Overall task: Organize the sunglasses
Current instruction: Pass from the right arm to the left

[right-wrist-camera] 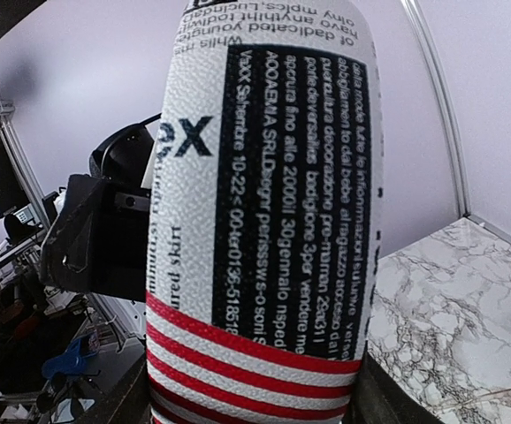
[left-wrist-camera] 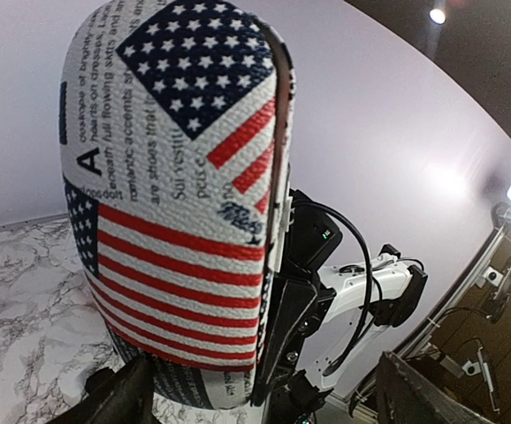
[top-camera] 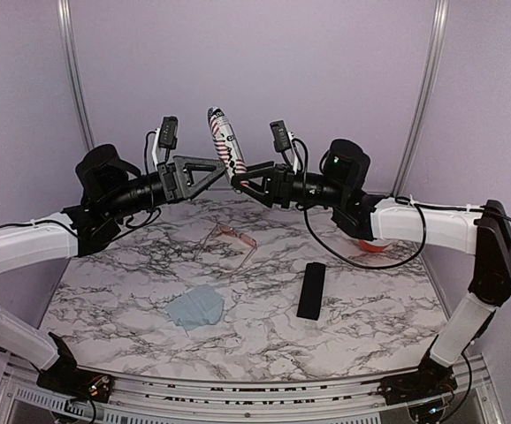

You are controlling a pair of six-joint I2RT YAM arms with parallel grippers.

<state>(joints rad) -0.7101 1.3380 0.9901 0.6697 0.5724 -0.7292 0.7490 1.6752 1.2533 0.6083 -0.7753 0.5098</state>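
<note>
R tool clamps flag case, wire sunglasses well below on table

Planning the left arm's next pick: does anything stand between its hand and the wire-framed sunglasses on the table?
Yes: the stars-and-stripes fabric case sits between the open fingers of the left hand, held up by the right hand. Nothing visible covers the wire-framed pink-lensed sunglasses below.
</note>
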